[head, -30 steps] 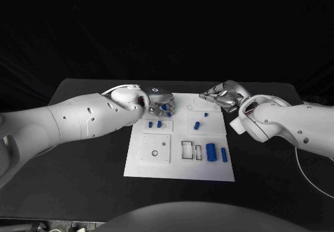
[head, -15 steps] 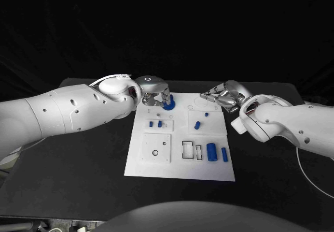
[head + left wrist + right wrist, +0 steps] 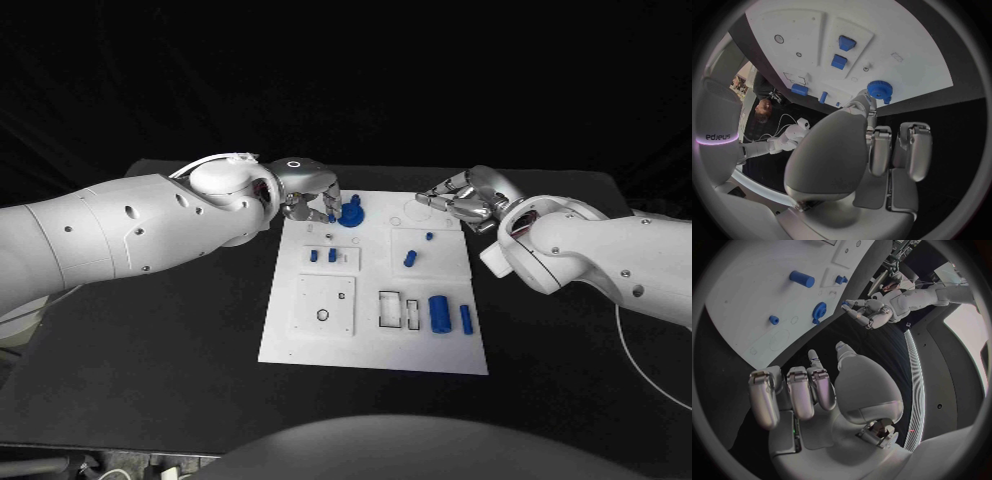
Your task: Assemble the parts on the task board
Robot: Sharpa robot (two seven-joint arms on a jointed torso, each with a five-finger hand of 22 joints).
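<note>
Blue toothed plastic gear (image 3: 351, 213) upright at white task board (image 3: 372, 345) far edge, left hand (image 3: 310, 194) beside it holding a small blue part, right hand (image 3: 464, 198) curled empty; likely light, rigid; pinch the rim.

table (image 3: 159, 340): black, matte | backdrop: dark beyond the table's far edge

Black table (image 3: 173, 330) against an unlit, black room.
</note>
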